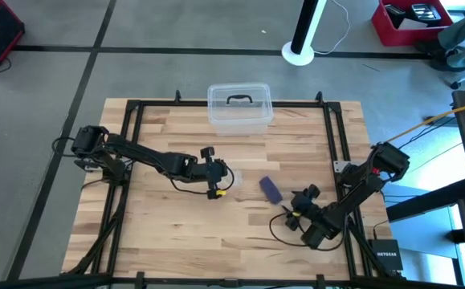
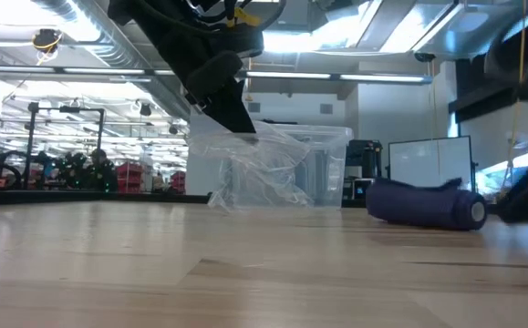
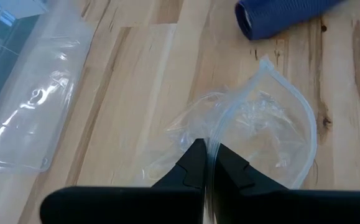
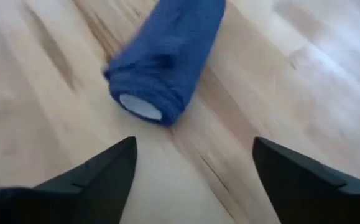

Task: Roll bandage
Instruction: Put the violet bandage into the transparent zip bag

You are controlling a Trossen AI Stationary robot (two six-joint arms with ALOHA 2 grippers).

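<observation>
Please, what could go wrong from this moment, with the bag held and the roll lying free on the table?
1. The left gripper pinches only an edge of the clear plastic bag; the thin film might slip out.
2. The bandage lies as a free roll on the table; if the open right gripper nudges it, it could roll away.

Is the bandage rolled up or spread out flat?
Rolled up: the bandage lies on the table as a short blue cylinder, its white core showing.
</observation>
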